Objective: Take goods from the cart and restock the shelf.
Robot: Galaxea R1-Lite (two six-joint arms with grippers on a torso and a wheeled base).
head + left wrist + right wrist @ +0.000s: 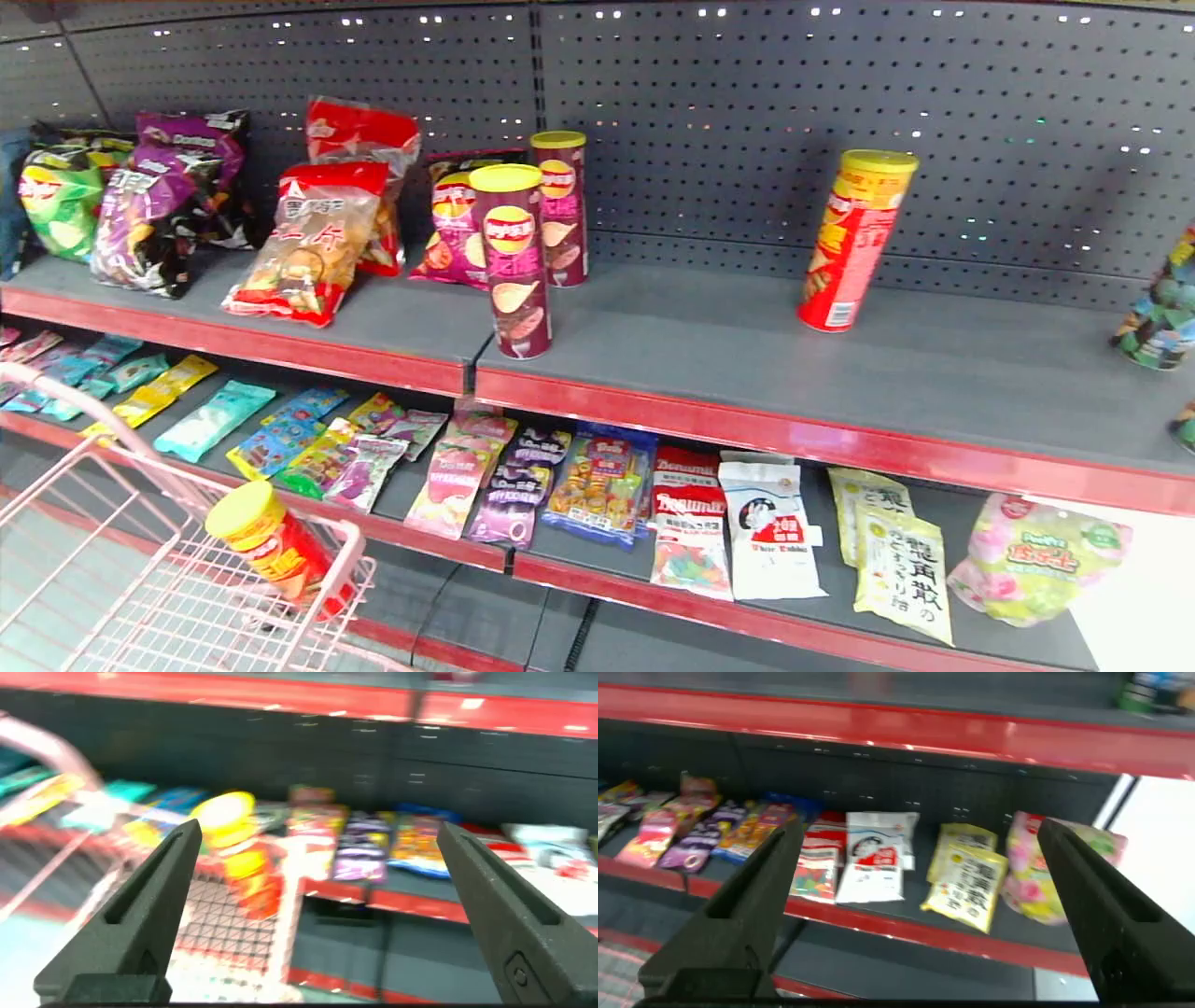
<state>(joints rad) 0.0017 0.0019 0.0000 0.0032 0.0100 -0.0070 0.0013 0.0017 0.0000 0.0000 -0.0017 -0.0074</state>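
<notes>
A red chip can with a yellow lid (271, 544) leans in the corner of the pink wire cart (140, 597) at the lower left. The same red chip can (245, 863) lies ahead of my left gripper (318, 924), which is open and some way off from it, with the pink wire cart (224, 943) below. A matching red can (854, 240) stands on the upper shelf (747, 364), right of two maroon cans (515, 261). My right gripper (915, 924) is open and empty, facing the lower shelf's snack packs (870, 857).
Chip bags (308, 238) crowd the upper shelf's left end, and a colourful can (1158, 317) stands at its far right. Flat candy and snack packs (597, 485) cover the lower shelf. Wide bare shelf lies around the red can.
</notes>
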